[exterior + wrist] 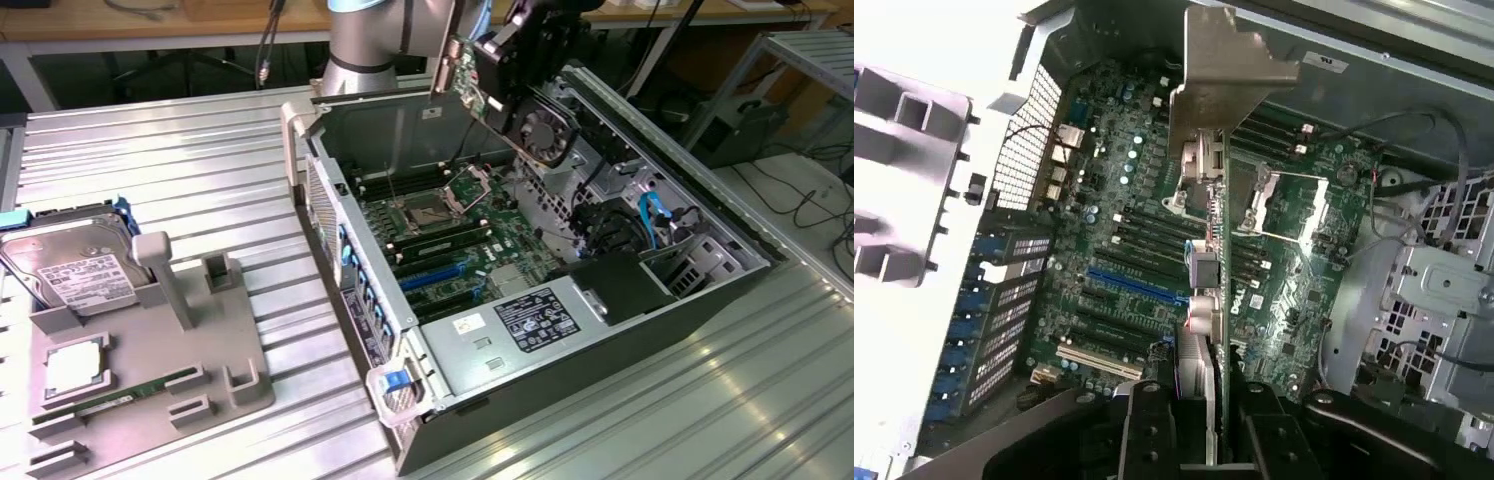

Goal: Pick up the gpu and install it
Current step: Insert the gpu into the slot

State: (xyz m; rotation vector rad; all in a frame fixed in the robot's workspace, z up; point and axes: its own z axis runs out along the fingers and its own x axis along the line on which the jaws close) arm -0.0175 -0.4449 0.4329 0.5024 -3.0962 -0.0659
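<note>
Off to the side, the gripper (511, 55) is clamped partway closed on the gpu (537, 125), which hangs tilted above the open computer case (334, 200). From the wrist, its bracket (1229, 70) might snag the case wall if it misses the expansion slots (1134, 288).

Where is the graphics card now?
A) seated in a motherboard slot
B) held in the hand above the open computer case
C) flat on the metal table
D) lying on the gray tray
B: the graphics card hangs clamped in the hand over the computer case.
</note>
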